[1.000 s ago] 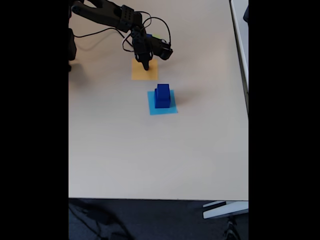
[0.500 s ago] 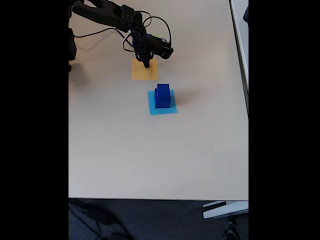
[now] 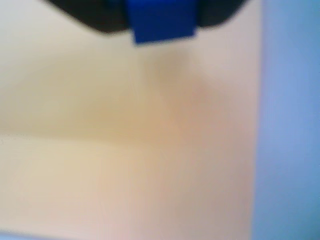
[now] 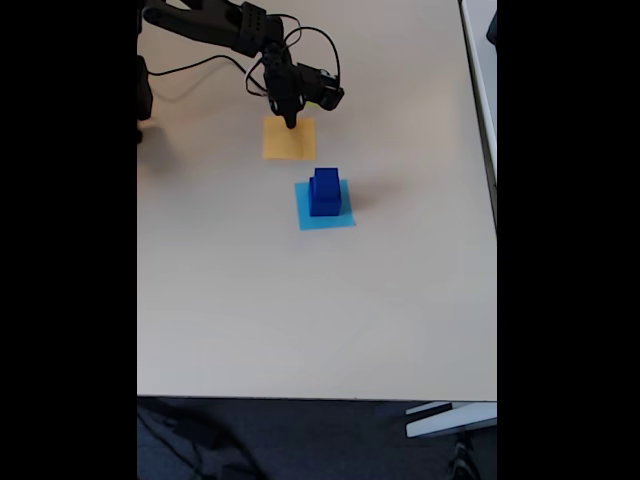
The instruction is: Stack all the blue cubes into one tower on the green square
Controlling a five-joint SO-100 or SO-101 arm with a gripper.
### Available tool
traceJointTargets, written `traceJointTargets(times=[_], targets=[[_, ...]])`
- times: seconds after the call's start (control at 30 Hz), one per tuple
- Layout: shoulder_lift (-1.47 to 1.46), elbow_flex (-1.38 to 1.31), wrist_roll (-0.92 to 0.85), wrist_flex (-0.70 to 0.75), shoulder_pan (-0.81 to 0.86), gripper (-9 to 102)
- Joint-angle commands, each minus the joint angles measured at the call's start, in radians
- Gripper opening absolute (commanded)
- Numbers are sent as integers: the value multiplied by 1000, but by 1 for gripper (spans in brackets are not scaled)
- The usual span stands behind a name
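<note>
A pale beige tabletop (image 4: 300,310) fills the fixed view, with dark floor along its near edge and a strip of white furniture at the right. Three paper squares lie on it in a rough line running away from the camera. Nearest is a light blue square (image 4: 343,218), carrying a short stack of blue cubes (image 4: 324,193) (a smaller cube sits on a larger one; how many in all is unclear). Just beyond it lies an orange square (image 4: 280,145). The green square is mostly hidden behind the arm, so its place past the orange square is only hinted at.

The black arm (image 4: 215,22) reaches in from the upper left, cables looping around it. Its tool (image 4: 291,124) points down and hangs over the far edge of the orange square.

In the blurred wrist view, the tool (image 3: 162,37) enters from the top edge, and its dark fingers (image 3: 95,15) are closed around a small blue cube (image 3: 162,22), which sticks out below them. Beneath is soft yellow-orange surface, with a pale blue band along the right side.
</note>
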Motion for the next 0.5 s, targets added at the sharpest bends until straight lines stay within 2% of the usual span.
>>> traceJointTargets(times=[0.0,0.23,0.3,0.47], targets=[[124,-60,-11,12,-5,2],[124,-331,5,172,5,2],[103,-420,75,236,-8,2],[66,-474,233,253,-61,2]])
